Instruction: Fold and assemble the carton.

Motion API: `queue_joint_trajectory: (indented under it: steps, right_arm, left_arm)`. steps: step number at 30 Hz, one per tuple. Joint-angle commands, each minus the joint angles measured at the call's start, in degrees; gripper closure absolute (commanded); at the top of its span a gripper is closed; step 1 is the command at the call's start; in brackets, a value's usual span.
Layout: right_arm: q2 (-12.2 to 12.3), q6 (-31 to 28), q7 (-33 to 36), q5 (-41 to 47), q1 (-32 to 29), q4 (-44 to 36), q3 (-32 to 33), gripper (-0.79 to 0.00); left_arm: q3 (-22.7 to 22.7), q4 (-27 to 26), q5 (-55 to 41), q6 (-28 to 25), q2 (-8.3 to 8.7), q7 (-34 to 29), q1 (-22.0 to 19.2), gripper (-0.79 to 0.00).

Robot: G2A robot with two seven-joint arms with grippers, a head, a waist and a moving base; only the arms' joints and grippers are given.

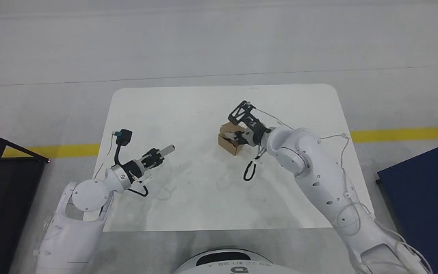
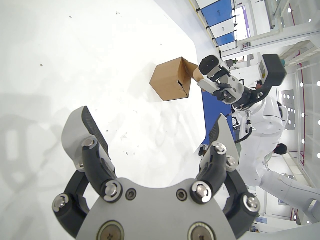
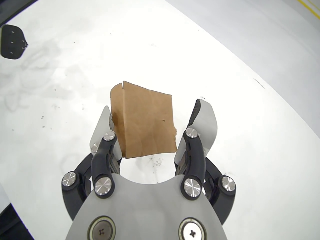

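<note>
A small brown carton stands on the white table, right of centre, with one flap sticking out. My right gripper is at that flap. In the right wrist view the brown panel lies between the spread fingers of the right gripper; one finger touches its edge and the other stands apart from it. From the left wrist view the right gripper has a finger on either side of the flap. My left gripper is open and holds nothing. It hovers over the table's left half, well away from the carton.
The rounded table edge runs well behind the carton. A black frame stands on the floor left of the table and a blue panel to its right. A yellow floor line passes behind.
</note>
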Motion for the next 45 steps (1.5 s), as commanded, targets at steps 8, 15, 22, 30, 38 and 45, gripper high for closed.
queue_joint_trajectory:
  steps: [8,15,22,30,38,45]
  right_arm:
    - [-0.06,1.70,-2.91,-11.46,-0.75,-1.53,-2.79,-0.394]
    - [-0.46,4.07,-4.04,-17.64,-0.77,-0.67,-4.70,-0.200]
    - [-0.99,7.25,-4.60,-26.90,-0.20,0.57,-7.21,-0.099]
    - [-2.09,8.71,-4.02,-28.43,1.06,3.08,-8.76,-0.089]
    - [-2.86,6.61,-3.43,-23.82,1.65,3.21,-8.25,-0.262]
    - [-3.17,6.18,-3.77,-22.69,1.45,3.53,-7.40,-0.271]
  left_arm:
    - [0.00,0.00,0.00,0.00,0.00,0.00,0.00,-0.785]
    - [0.00,0.00,0.00,0.00,0.00,0.00,0.00,-0.785]
    - [0.00,0.00,0.00,0.00,0.00,0.00,0.00,-0.785]
    - [0.00,0.00,0.00,0.00,0.00,0.00,0.00,-0.785]
    - [0.00,0.00,0.00,0.00,0.00,0.00,0.00,-0.785]
    - [0.00,0.00,0.00,0.00,0.00,0.00,0.00,-0.785]
